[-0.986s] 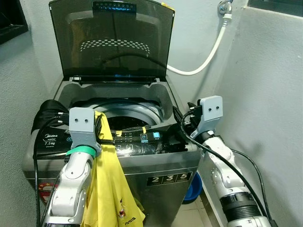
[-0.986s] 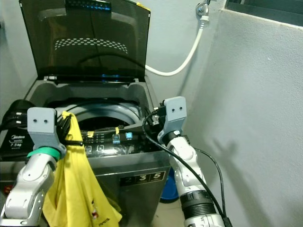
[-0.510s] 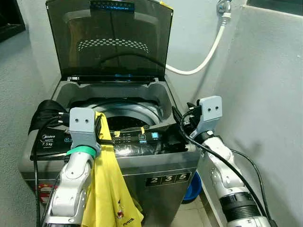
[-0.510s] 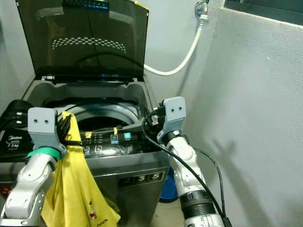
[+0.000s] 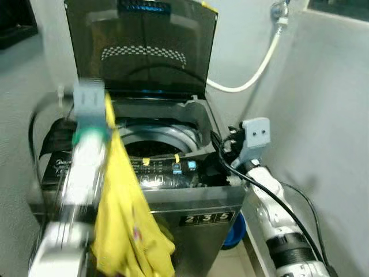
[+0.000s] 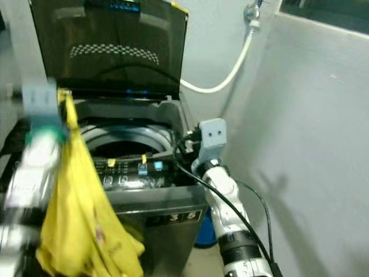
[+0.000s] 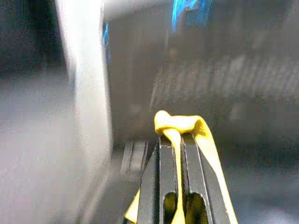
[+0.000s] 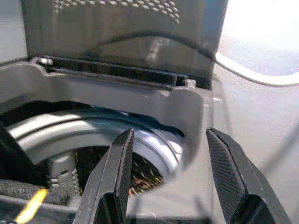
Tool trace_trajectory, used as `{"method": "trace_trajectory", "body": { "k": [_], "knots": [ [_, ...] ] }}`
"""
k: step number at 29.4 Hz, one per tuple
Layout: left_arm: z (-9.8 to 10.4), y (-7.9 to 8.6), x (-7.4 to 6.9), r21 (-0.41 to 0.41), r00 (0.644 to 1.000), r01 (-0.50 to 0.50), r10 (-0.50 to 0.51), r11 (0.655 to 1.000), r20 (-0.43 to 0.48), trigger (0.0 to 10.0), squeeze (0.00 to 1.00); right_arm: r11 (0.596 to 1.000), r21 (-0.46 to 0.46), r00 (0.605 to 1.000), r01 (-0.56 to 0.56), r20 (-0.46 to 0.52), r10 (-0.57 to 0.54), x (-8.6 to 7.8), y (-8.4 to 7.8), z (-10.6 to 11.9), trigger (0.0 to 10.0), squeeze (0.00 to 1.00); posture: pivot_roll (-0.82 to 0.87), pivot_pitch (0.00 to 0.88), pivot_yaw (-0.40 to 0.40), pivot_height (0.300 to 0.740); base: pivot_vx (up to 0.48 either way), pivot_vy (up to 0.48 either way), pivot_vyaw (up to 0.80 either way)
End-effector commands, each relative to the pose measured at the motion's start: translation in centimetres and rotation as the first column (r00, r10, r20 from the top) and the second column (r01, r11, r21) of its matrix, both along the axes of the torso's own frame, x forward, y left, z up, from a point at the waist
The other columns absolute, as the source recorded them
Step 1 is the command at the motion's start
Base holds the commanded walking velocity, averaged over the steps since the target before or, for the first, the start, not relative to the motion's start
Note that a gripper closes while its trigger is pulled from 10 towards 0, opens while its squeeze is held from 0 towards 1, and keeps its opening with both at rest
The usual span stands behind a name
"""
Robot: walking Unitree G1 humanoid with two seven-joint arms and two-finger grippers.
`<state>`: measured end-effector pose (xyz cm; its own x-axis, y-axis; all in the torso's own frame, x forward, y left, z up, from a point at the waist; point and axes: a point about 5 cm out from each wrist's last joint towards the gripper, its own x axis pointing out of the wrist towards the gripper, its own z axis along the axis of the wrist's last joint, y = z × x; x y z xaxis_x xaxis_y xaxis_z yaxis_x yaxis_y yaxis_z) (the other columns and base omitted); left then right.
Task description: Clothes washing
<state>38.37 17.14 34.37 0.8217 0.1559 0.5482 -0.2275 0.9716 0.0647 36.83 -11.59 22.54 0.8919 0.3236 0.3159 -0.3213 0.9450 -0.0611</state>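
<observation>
Raised since half a second ago: the left arm, now blurred with motion, carries its hand up from the front panel to the level of the lid hinge, and the yellow garment has come up with it.

Left hand: fingers pressed close together, a fold of yellow cloth pinched between them and bulging over the tips. The garment hangs from that grip in a long drape, down past the control panel and across the left half of the machine's front; its lower end is bunched well below the number label.

Right hand: fingers spread wide, holding nothing, poised at the right front corner of the washing machine and aimed across the tub opening.

Washing machine: top-loader, grey, dark tinted lid standing upright and open. Drum visible below the pale rim; contents too dark to make out.

Other items: white hose curving from a wall tap to the back of the machine; blue basin on the floor beside the machine's right lower corner; black cloth heap on the left top edge of the machine.
</observation>
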Motion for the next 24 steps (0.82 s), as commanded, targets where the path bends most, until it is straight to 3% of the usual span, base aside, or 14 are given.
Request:
{"method": "trace_trajectory", "body": {
  "k": [1,4,5,7,8,10,14,15,16,17,18,22,23,24],
  "knots": [
    [0.1,-1.8,0.7,0.064,0.999,0.053,-0.053,0.997,-0.002,10.0,0.00,1.000,0.001,1.000,0.017,0.007,-0.017,0.1,-0.4,0.1,10.0,0.00,0.00,0.009,-0.023,0.740,0.000,0.000,0.00],
    [1.6,-3.3,0.8,0.078,0.993,0.111,-0.114,0.991,0.035,10.0,0.00,1.000,0.005,1.000,0.028,0.012,-0.028,0.1,-0.6,0.3,10.0,0.00,-0.01,0.008,-0.017,0.740,0.000,0.000,0.00],
    [3.1,-5.9,0.5,0.114,0.966,0.238,-0.247,0.965,0.077,10.0,0.00,0.999,0.011,0.999,0.043,0.016,-0.043,0.1,-0.8,0.4,10.0,0.00,-0.02,0.007,-0.005,0.740,0.000,0.000,0.00],
    [4.9,-10.8,-0.9,0.263,0.862,0.444,-0.489,0.856,0.135,10.0,0.00,0.998,0.014,0.998,0.064,0.019,-0.064,0.0,-1.3,0.4,10.0,0.00,-0.03,0.007,0.002,0.740,0.000,0.000,0.00],
    [4.9,-10.8,-0.9,0.263,0.862,0.444,-0.489,0.856,0.135,10.0,0.00,0.998,0.014,0.998,0.064,0.019,-0.064,0.0,-1.3,0.4,10.0,0.00,-0.03,0.007,0.002,0.740,0.000,0.000,0.00],
    [5.4,-12.8,-1.9,0.383,0.813,0.466,-0.557,0.797,0.170,10.0,0.00,0.997,0.012,0.997,0.073,0.022,-0.073,-0.2,-1.7,0.3,10.0,0.00,-0.03,0.009,0.011,0.740,0.000,0.000,0.00],
    [5.4,-13.0,-1.6,0.456,0.840,0.389,-0.512,0.800,0.180,10.0,0.00,0.997,0.009,0.996,0.082,0.023,-0.083,-0.2,-2.0,0.2,10.0,0.00,-0.04,0.011,0.012,0.740,0.000,0.000,0.00],
    [5.0,-12.5,-0.9,0.489,0.882,0.324,-0.446,0.810,0.154,10.0,0.00,0.996,0.008,0.996,0.084,0.020,-0.084,-0.3,-2.1,0.2,10.0,0.00,-0.03,0.012,0.008,0.740,0.000,0.000,0.00],
    [5.0,-12.5,-0.9,0.489,0.882,0.324,-0.446,0.810,0.154,10.0,0.00,0.996,0.008,0.996,0.084,0.020,-0.084,-0.3,-2.1,0.2,10.0,0.00,-0.03,0.012,0.008,0.740,0.000,0.000,0.00],
    [3.4,-10.8,0.7,0.504,0.942,0.263,-0.332,0.823,0.049,10.0,0.00,0.998,0.001,0.997,0.070,0.014,-0.070,-0.3,-1.8,0.0,10.0,0.00,-0.03,0.013,0.000,0.740,0.000,0.000,0.00],
    [3.4,-10.8,0.7,0.504,0.942,0.263,-0.332,0.823,0.049,10.0,0.00,0.998,0.001,0.997,0.070,0.014,-0.070,-0.3,-1.8,0.0,10.0,0.00,-0.03,0.013,0.000,0.740,0.000,0.000,0.00],
    [0.9,-10.1,2.1,0.522,0.947,0.317,-0.298,0.792,-0.123,10.0,0.00,0.998,-0.003,0.998,0.056,0.009,-0.056,-0.2,-1.4,-0.1,10.0,0.00,-0.02,0.012,-0.006,0.740,0.000,0.000,0.00],
    [-0.5,-10.0,2.4,0.547,0.940,0.340,-0.284,0.765,-0.186,10.0,0.00,0.999,-0.002,0.999,0.051,0.008,-0.051,-0.1,-1.3,-0.1,10.0,0.00,-0.02,0.010,-0.008,0.740,0.000,0.000,0.00],
    [-0.5,-10.0,2.4,0.547,0.940,0.340,-0.284,0.765,-0.186,10.0,0.00,0.999,-0.002,0.999,0.051,0.008,-0.051,-0.1,-1.3,-0.1,10.0,0.00,-0.02,0.010,-0.008,0.740,0.000,0.000,0.00]
  ]
}}
